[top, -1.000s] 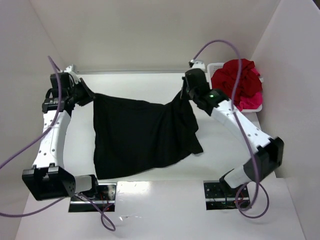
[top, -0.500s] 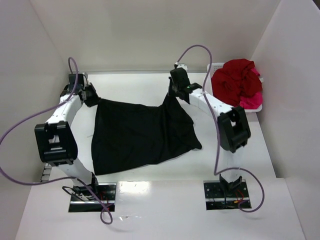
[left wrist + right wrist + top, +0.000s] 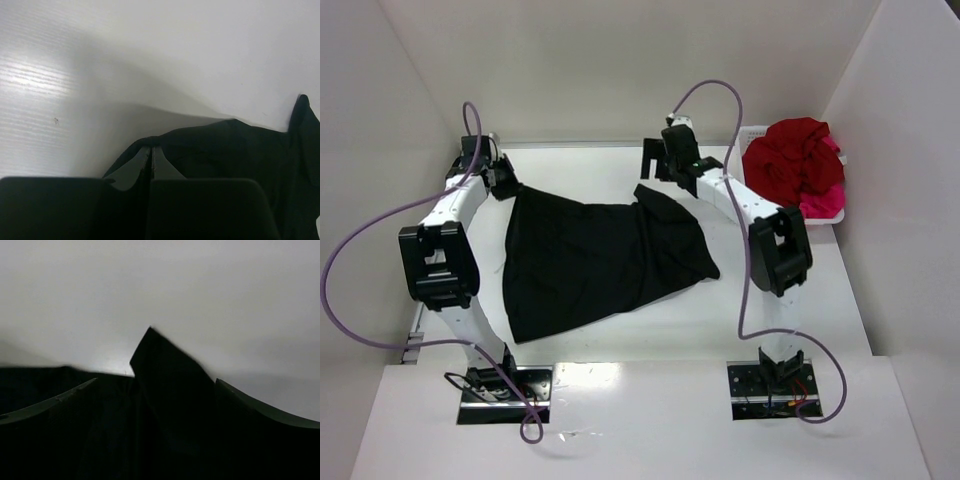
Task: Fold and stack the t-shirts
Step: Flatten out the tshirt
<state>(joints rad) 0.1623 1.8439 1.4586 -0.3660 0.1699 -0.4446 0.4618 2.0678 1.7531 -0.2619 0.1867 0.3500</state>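
Note:
A black t-shirt lies spread on the white table, its far edge bunched. My left gripper is shut on the shirt's far left corner; in the left wrist view its fingertips are pressed together on the black cloth. My right gripper stands open at the shirt's far right corner. In the right wrist view a peak of the black cloth rises between the wide-spread fingers, not pinched. Dark red and pink t-shirts sit heaped at the far right.
The heap of red and pink shirts fills a white basket against the right wall. White walls close in the table on the left, back and right. Purple cables loop above both arms.
My right gripper has opened and let go of the shirt's far right corner, which has sunk onto the table. The left gripper still holds its corner, lower than a second ago.

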